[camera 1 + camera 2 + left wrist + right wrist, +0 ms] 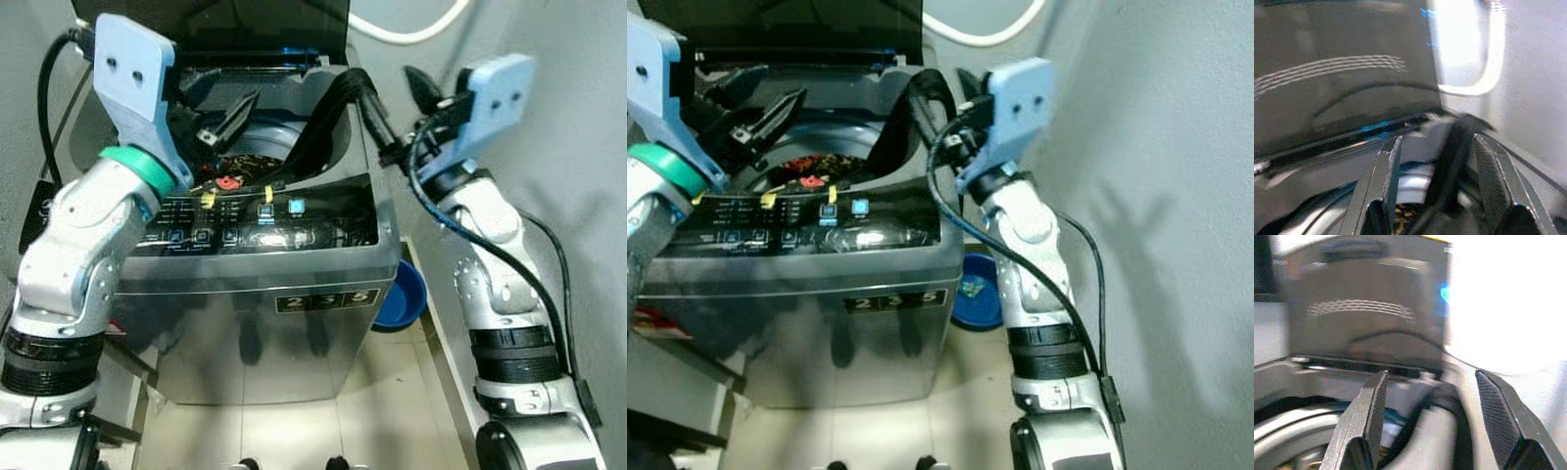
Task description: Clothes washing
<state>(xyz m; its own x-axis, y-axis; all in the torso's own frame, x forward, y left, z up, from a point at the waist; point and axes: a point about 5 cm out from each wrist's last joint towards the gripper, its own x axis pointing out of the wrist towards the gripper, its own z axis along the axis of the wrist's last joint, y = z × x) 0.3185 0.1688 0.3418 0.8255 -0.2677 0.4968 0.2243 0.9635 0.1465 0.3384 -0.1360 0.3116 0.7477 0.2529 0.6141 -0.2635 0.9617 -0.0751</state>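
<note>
Left eye view puts the top-loading washing machine (257, 284) dead ahead of me, lid (245, 24) raised at 12 o'clock. A black garment (338, 113) hangs over the tub's right rim at about 1 o'clock, trailing down toward the clothes (235, 166) inside the drum. My left pincer (223, 122) hovers over the tub opening, fingers apart and gripping nothing. My right pincer (1432, 426) sits at 2 o'clock beside the draped garment, fingers spread wide, the cloth lying between them unclamped. A blue basin (402, 294) rests on the floor at 4 o'clock.
</note>
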